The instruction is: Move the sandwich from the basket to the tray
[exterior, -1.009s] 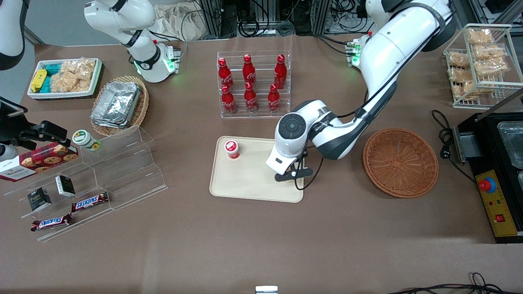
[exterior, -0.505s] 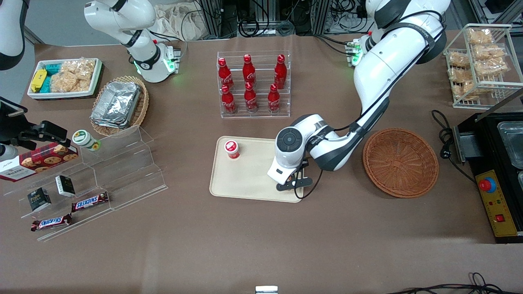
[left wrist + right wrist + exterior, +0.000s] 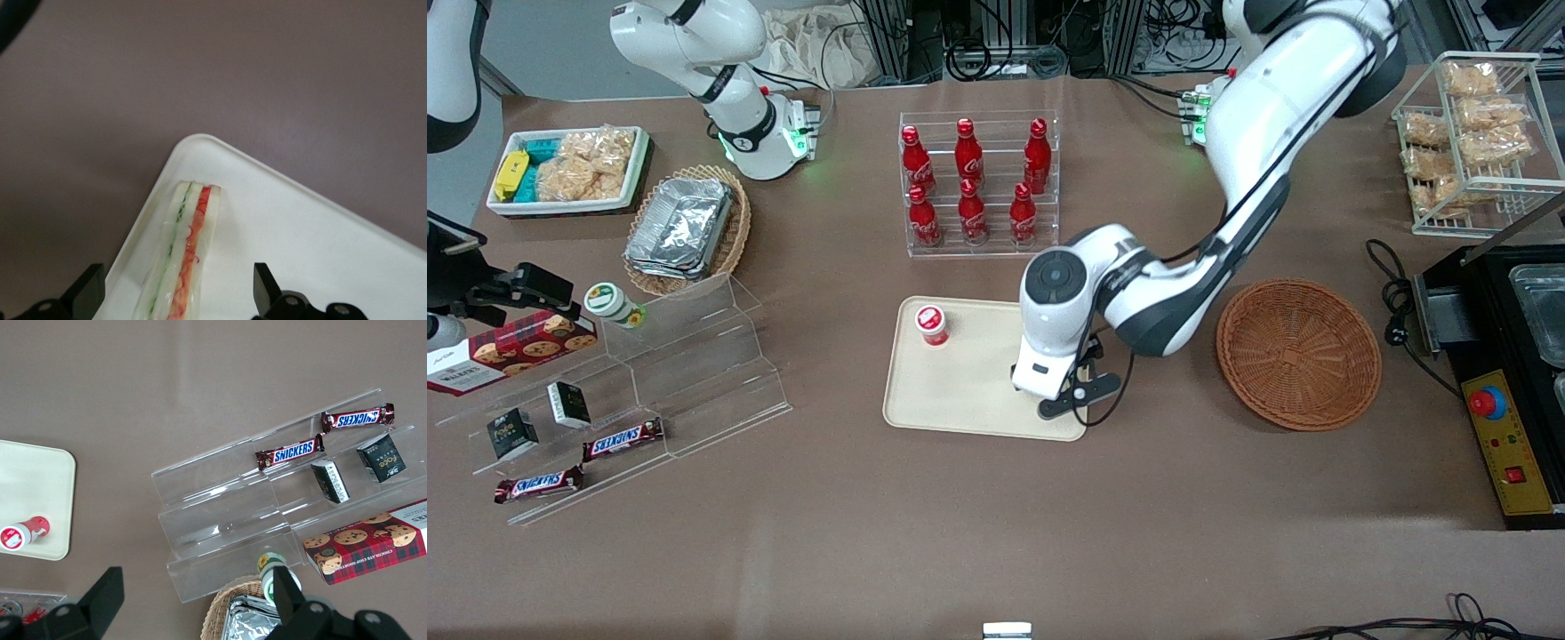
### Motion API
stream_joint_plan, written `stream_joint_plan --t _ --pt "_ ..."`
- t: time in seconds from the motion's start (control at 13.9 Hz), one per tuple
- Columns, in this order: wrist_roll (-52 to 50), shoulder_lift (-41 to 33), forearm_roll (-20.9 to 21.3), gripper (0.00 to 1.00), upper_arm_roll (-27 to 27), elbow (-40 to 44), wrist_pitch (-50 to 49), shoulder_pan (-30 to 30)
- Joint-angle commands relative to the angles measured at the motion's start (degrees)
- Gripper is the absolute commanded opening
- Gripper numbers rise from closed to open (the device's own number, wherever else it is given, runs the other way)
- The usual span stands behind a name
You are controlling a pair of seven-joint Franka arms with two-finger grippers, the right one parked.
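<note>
the left wrist view is showing the sandwich [image 3: 181,257] lying on edge at a rounded corner of the tray [image 3: 313,240], its red and green filling facing the camera, between the two fingers [image 3: 265,288] of the pincer [image 3: 177,293]; the fingers are standing wide apart, clear of the wrap, gripping nothing. in the front view the arm is hiding the sandwich, and the pincer [image 3: 1060,400] is hanging over the tray [image 3: 960,391] corner nearest the camera. a red-capped bottle [image 3: 932,324] is standing on the tray, farther from the camera than the pincer. the reddish-brown wicker basket [image 3: 1298,353] is sitting on the desk [image 3: 996,516] toward the working arm's end, holding nothing.
</note>
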Motion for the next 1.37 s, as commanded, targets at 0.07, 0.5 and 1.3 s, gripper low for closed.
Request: stream_joint_plan --t 0.07,0.5,1.3 --pt "-2.83 -13.35 -5.98 1.00 0.38 -3.35 -5.18 5.46" --pt "13.92 -27.87 -19.69 1.00 0.29 -5.46 -15.02 16.98" --pt "62.87 -41.23 -32.79 1.00 33.31 -9.58 -23.04 7.78"
